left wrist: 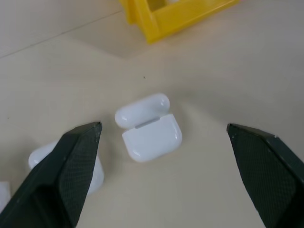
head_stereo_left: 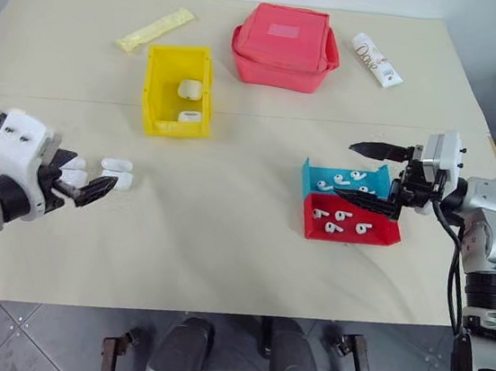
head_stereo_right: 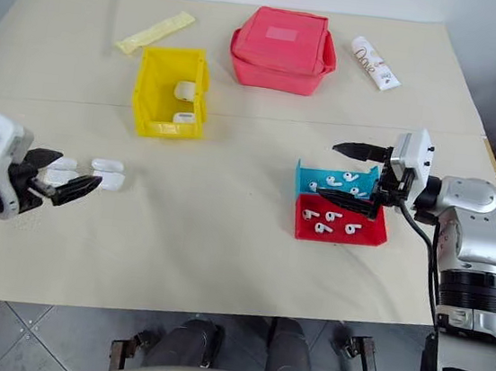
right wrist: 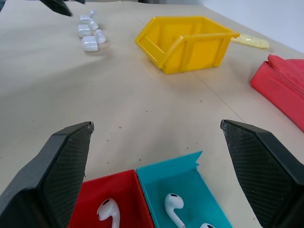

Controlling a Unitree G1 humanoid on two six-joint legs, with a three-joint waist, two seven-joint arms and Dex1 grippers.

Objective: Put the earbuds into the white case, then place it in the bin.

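Counts on the table: white cases (head_stereo_left: pixel 116 166), earbuds (head_stereo_left: pixel 342 216), and one each of the containers and loose items.

Two white cases lie inside the single yellow bin (head_stereo_left: pixel 154 84), and about four more sit in a cluster on the bare tabletop, some partly hidden, so that count is not certain. Four earbuds lie in the one red tray (head_stereo_left: pixel 350 238), and at least three in the one blue tray (head_stereo_left: pixel 306 176) beside it, where part is covered. There is one red pouch (head_stereo_left: pixel 283 45), one white tube (head_stereo_left: pixel 377 59) and one yellow packet (head_stereo_left: pixel 156 29).
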